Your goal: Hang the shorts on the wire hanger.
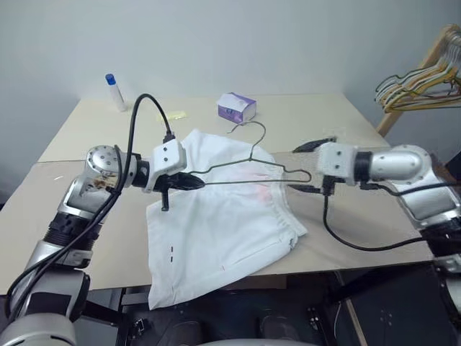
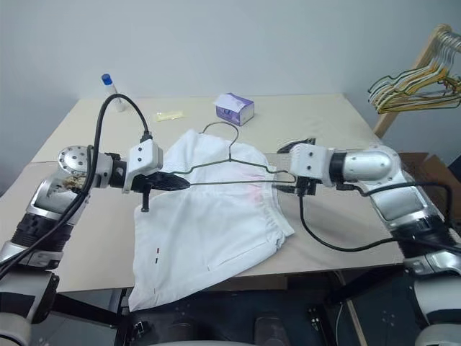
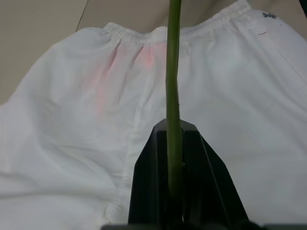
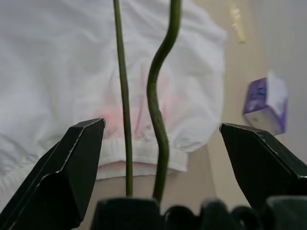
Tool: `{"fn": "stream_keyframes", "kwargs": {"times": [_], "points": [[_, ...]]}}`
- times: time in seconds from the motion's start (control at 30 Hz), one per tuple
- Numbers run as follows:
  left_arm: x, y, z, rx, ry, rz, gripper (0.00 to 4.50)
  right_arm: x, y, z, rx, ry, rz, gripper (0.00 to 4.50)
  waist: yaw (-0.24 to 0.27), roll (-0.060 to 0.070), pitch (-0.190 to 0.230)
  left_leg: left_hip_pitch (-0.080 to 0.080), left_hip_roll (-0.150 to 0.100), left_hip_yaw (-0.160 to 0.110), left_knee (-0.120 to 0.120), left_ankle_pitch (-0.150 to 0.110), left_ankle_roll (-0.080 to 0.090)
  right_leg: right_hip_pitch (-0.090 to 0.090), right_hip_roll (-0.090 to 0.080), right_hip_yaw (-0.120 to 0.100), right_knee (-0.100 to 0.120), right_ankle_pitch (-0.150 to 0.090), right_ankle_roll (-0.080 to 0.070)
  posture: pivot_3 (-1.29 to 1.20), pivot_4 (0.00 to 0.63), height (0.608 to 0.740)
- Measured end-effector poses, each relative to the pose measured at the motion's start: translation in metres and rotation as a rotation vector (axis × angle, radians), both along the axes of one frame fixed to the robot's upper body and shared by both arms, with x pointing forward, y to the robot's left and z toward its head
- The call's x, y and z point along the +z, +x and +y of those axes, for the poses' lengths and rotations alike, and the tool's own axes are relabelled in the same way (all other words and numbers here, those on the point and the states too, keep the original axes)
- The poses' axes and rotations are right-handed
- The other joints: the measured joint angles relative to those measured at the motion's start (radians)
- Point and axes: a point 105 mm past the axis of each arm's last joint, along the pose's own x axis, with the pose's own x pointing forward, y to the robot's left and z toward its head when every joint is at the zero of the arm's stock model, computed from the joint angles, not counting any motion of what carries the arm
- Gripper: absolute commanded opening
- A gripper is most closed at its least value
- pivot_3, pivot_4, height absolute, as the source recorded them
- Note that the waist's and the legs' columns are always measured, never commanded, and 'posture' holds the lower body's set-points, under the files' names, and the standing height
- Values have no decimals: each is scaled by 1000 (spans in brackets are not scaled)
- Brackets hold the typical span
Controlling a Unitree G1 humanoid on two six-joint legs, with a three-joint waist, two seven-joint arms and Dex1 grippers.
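At frame centre, on the table (image 1: 86, 238): shorts (image 1: 216, 231), white, lying flat and limp; likely light and floppy, best taken at the gathered waistband. Just above them, held level: wire hanger (image 1: 248, 167), thin, probably springy and slippery, best gripped at a corner. At its left corner: left gripper (image 1: 189, 182), clenched on the wire. At its right corner: right gripper (image 1: 305, 167), released, fingers spread either side of the wires. Left wrist view alone: pinch on the wire. Right wrist view alone: the spread. Upper centre: purple box (image 1: 237, 107); upper right: hanger bunch (image 1: 421, 83).
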Motion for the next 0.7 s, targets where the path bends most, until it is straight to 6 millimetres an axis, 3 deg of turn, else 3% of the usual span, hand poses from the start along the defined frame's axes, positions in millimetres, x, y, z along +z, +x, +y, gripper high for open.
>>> {"fn": "stream_keyframes", "kwargs": {"times": [0.1,0.4,0.57,0.7], "points": [[2,-2,-2,-10,0,-8,0,-12,-1,0,-4,-51,64,3212,21,0,0,-7,0,1,2,0,0,-7,0,0,1,0,0,50,0,740],[-3,-3,2,0,14,-8,0,-1,-9,10,44,-45,65,35,48,0,0,-14,0,1,5,0,0,-11,0,-2,2,0,0,38,0,740],[-4,-4,2,-25,39,-31,0,-6,-17,9,51,-35,98,35,52,0,0,-14,0,1,7,0,0,-11,0,-2,2,0,0,31,0,740],[-4,-5,0,-60,30,-38,1026,-12,-32,4,59,3,148,0,53,0,0,-16,0,0,10,0,1,-11,0,-3,2,0,0,27,0,740]]}}
